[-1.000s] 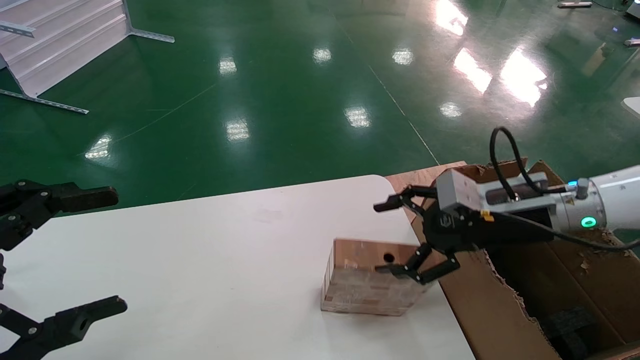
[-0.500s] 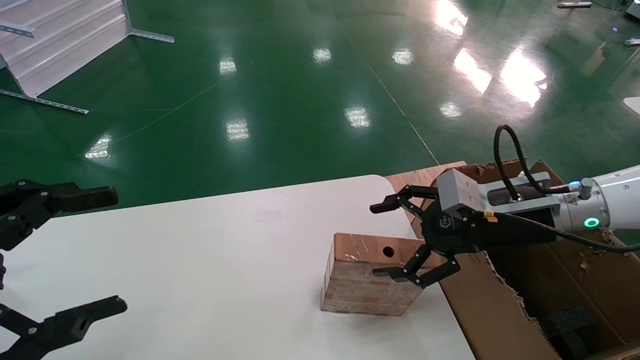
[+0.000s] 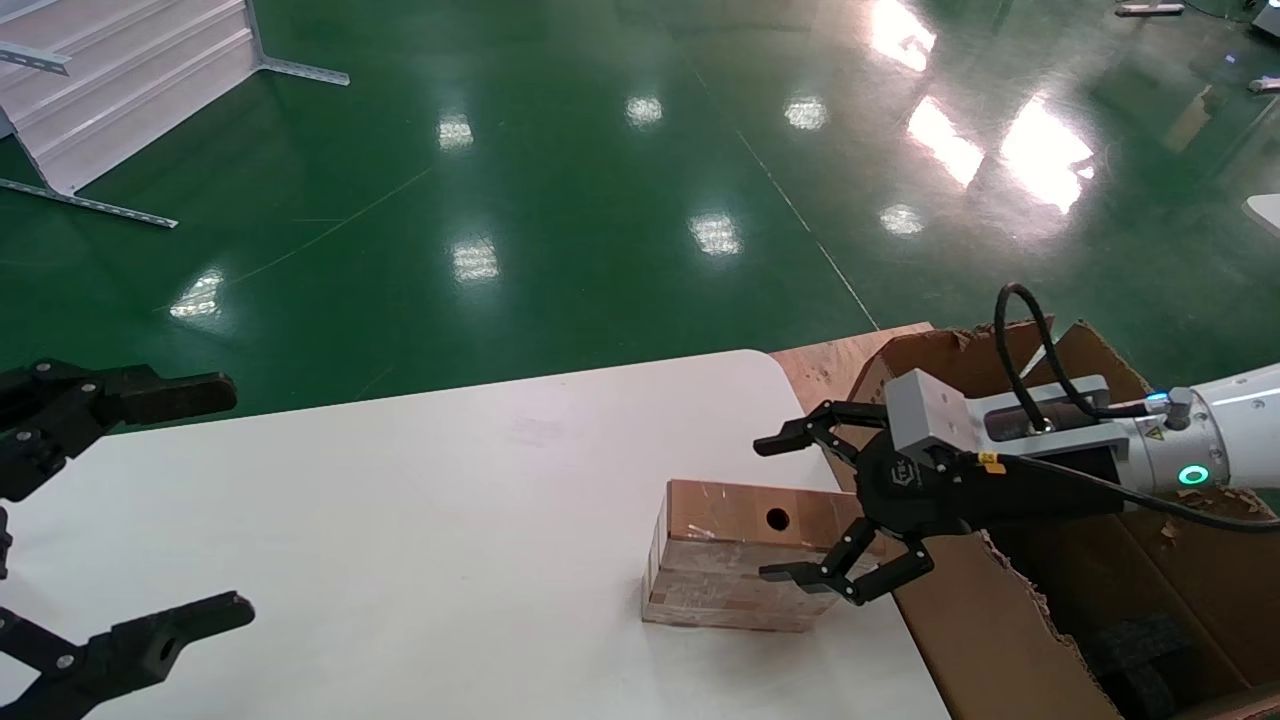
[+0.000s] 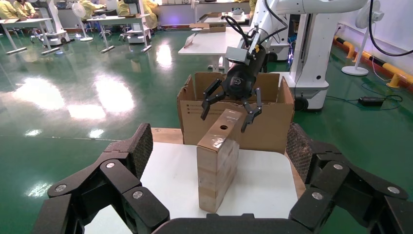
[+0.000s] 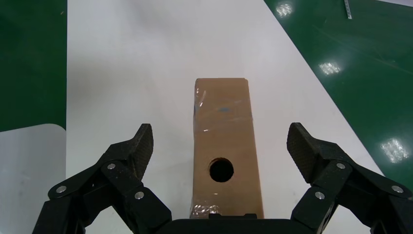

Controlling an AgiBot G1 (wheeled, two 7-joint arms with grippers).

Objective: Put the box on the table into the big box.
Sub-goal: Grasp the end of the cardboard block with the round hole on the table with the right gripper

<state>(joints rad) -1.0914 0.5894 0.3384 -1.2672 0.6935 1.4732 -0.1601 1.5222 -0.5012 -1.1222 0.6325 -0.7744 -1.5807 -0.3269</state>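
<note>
A glossy green floor (image 3: 560, 200) surrounds a white metal rack (image 3: 120, 80) lying on it.

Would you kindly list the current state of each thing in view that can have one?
box: standing on edge on the table, holed face up, not gripped
big box: open-topped, beside the table
right claw: open, straddling the box's end
left claw: open, parked over the table's other end
</note>
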